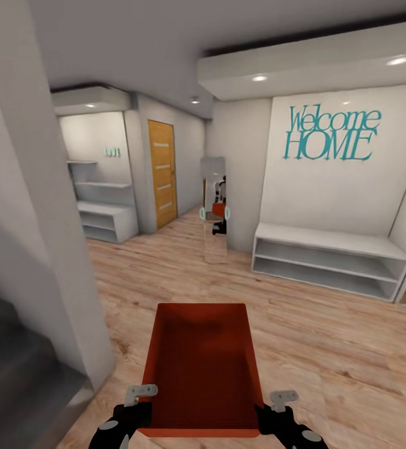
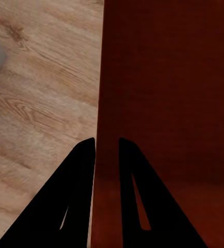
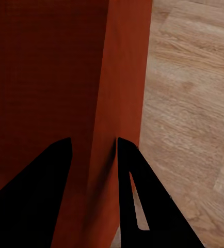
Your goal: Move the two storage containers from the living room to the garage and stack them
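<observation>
I see a hallway with pale walls [image 1: 346, 187] and a wood-plank floor [image 1: 327, 349], its grain clear in both wrist views. A grey pillar [image 1: 34, 237] fills my left side and hides whatever lies behind it; the dark mass below it is blurred and I can't tell what it is. On the far wall, teal letters reading "Welcome HOME" [image 1: 332, 134] hang above a low white shelf unit [image 1: 327, 259] with two open tiers, its right end in full view. Farther back are an orange door [image 1: 162, 173] with pale horizontal strips and more white shelving [image 1: 103, 212] (the small teal sign above it is too small to read surely). A tall narrow mirror [image 1: 214, 209] stands between door and shelf unit; the reflection in it is hard to make out.

The container [image 1: 201, 368] is carried out in front of me, above the floor: an orange-red rectangular bin, lidless, with smooth, plain, slightly tapered walls and a shadowed inside. Its near wall sits at the bottom of the head view, between my two arms.

My left tool [image 2: 107, 147] pinches the bin's left wall, one dark wedge-shaped finger outside and one inside, clamped onto the thin plastic. My right tool [image 3: 94, 147] grips the right wall the same way. In the head view, most of each arm is cut off by the frame edge.
</observation>
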Available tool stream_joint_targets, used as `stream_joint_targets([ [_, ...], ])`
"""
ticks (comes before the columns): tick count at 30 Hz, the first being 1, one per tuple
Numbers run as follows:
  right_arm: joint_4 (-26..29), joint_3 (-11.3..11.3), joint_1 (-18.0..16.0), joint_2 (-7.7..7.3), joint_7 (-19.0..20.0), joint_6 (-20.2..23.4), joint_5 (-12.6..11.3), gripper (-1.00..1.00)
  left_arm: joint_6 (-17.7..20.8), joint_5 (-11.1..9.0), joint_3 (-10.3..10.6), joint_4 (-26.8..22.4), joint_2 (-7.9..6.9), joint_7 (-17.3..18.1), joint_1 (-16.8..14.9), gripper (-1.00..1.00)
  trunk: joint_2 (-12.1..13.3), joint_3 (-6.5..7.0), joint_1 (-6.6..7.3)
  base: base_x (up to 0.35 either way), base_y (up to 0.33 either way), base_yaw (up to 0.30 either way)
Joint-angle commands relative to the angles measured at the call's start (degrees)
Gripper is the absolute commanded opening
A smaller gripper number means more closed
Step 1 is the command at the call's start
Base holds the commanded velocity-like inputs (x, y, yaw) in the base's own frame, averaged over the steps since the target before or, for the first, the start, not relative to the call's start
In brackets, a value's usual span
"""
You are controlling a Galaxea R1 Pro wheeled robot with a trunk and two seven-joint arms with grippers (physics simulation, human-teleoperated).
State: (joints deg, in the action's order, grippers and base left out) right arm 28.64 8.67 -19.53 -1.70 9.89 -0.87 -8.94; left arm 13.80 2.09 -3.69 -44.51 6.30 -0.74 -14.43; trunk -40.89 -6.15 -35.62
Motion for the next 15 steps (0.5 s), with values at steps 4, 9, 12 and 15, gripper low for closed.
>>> stream_joint_targets([
  [4,0.01,1.34,0.01,-0.15,1.27,-0.10,4.00,-1.00,0.35,0.28,-2.81,-0.76,0.02,-0.22,-0.07,-1.00,-0.08,-0.10,-0.05,0.329,0.000,0.025],
  [9,0.01,1.31,0.01,-0.15,1.27,-0.10,3.97,-1.00,0.35,0.28,-2.81,-0.76,0.02,-0.22,-0.07,-1.00,-0.08,-0.10,-0.05,0.329,0.000,0.003],
  [12,0.01,1.32,0.01,-0.15,1.27,-0.10,3.94,-1.00,0.35,0.28,-2.81,-0.76,0.02,-0.22,-0.07,-1.00,-0.08,-0.10,-0.05,0.329,0.000,0.000],
  [15,0.01,1.34,0.01,-0.15,1.27,-0.10,3.93,-1.00,0.35,0.28,-2.81,-0.76,0.02,-0.22,-0.07,-1.00,-0.08,-0.10,-0.05,0.329,0.000,0.000],
])
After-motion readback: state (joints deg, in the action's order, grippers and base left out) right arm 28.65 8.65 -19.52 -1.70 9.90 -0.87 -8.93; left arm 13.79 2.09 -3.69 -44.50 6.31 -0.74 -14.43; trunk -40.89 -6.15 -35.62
